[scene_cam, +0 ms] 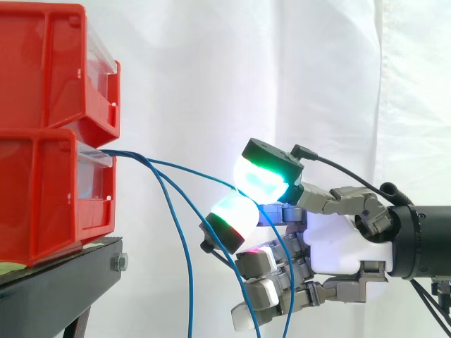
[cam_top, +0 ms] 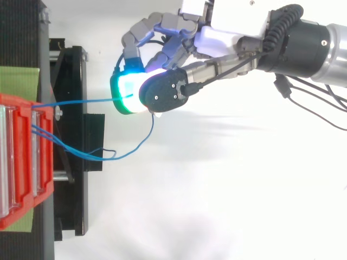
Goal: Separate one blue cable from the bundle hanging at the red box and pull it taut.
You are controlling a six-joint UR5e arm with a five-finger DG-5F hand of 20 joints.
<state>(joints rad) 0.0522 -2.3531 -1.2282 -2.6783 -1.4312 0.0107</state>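
The hand [scene_cam: 331,236] pinches one blue cable [cam_top: 81,101] between glowing pads [scene_cam: 264,179] near the red bin [scene_cam: 42,204]. A hard pull could slip it free (or snag the hanging cables [scene_cam: 190,282]).

Hand [scene_cam: 338,246]: white-shelled at the palm, with blocky grey metal finger segments. Ends in thick rounded pads [scene_cam: 262,180], glowing cyan-white and green, one rimmed with red, each backed by a black cap [cam_top: 165,95] with small screws. Joins a black cylindrical wrist [scene_cam: 423,243], then a silver arm section [cam_top: 337,51].
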